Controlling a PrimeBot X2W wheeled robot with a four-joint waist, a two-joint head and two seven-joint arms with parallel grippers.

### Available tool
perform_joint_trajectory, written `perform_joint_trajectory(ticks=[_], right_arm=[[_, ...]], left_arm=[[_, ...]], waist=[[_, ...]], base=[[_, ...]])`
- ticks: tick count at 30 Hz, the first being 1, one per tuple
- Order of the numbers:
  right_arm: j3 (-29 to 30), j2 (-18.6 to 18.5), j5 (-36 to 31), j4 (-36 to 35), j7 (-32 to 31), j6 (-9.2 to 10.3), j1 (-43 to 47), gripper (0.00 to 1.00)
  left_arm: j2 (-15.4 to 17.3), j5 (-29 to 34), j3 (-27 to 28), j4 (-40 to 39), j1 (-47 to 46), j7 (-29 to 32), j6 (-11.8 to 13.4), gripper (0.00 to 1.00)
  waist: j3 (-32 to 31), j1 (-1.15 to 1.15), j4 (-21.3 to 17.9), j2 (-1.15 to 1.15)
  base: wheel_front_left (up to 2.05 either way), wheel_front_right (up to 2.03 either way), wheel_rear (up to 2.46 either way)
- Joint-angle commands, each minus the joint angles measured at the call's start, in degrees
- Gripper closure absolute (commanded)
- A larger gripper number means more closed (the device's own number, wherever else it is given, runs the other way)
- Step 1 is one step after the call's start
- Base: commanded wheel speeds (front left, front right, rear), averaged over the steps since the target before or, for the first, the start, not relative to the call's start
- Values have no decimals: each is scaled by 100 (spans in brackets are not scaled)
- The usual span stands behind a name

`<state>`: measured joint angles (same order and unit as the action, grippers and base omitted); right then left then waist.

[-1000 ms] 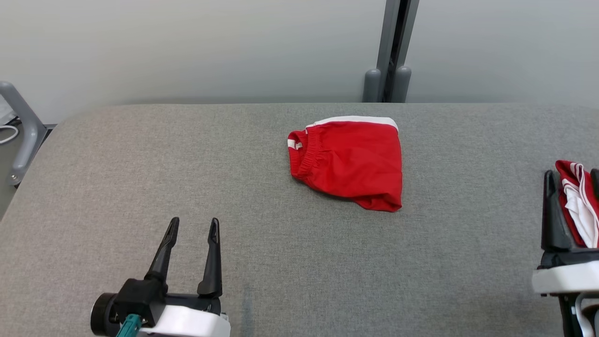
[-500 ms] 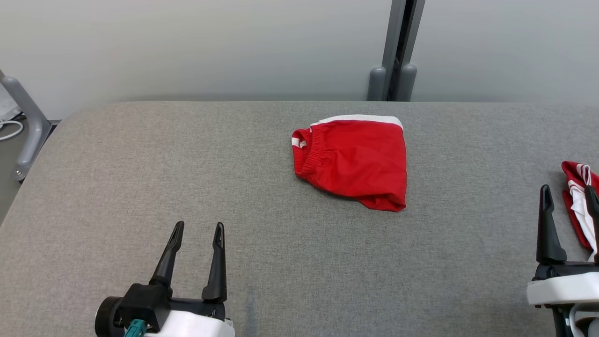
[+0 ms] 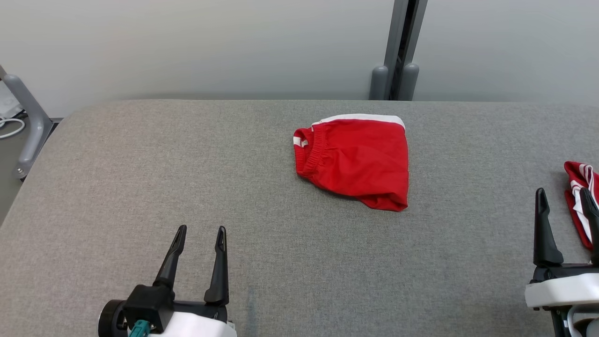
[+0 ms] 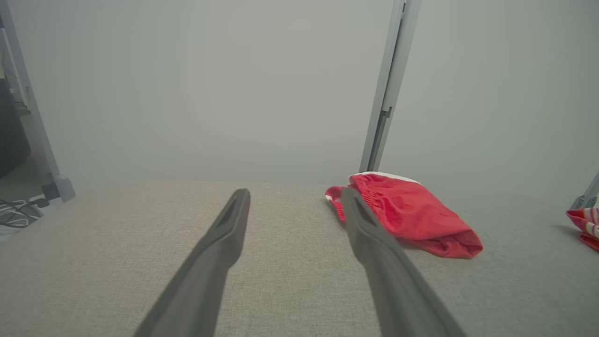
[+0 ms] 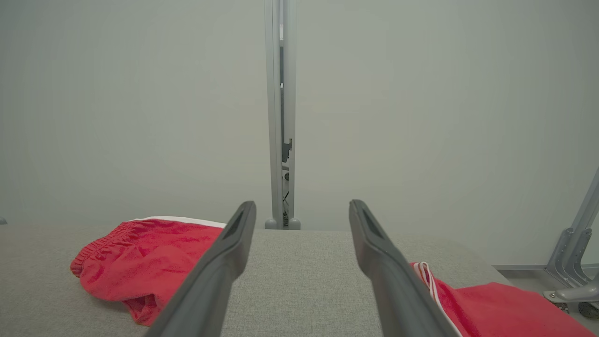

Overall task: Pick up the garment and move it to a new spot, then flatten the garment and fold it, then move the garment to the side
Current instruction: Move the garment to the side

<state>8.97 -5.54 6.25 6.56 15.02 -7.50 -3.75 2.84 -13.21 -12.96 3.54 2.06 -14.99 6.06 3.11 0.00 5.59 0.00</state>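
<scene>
Head view: grey surface (image 3: 140,187) spans the frame, folded red shorts (image 3: 355,161) upper centre, another red garment (image 3: 578,187) at right edge. Left gripper (image 3: 201,229) lower left, right gripper (image 3: 563,192) lower right, both jaws spread, empty. Best pinch all layers together so the fold survives.

We see red white-trimmed shorts (image 3: 355,159) folded flat mid-table (image 3: 140,187) and a rumpled red-and-white garment (image 3: 574,174) at its right edge.
</scene>
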Motion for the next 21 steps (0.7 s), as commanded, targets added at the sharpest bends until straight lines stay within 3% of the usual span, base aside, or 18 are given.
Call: perform_joint_trajectory(ticks=[1, 21], right_arm=[[16, -18, -18, 21, 20, 1, 48, 0], [-34, -10, 31, 80, 20, 1, 63, 0]], left_arm=[[18, -1, -6, 8, 13, -22, -14, 0], [19, -21, -127, 115, -4, -22, -3, 0]], waist=[[-2, 0, 1, 0], [15, 0, -3, 0]], base=[[0, 0, 0], [0, 0, 0]])
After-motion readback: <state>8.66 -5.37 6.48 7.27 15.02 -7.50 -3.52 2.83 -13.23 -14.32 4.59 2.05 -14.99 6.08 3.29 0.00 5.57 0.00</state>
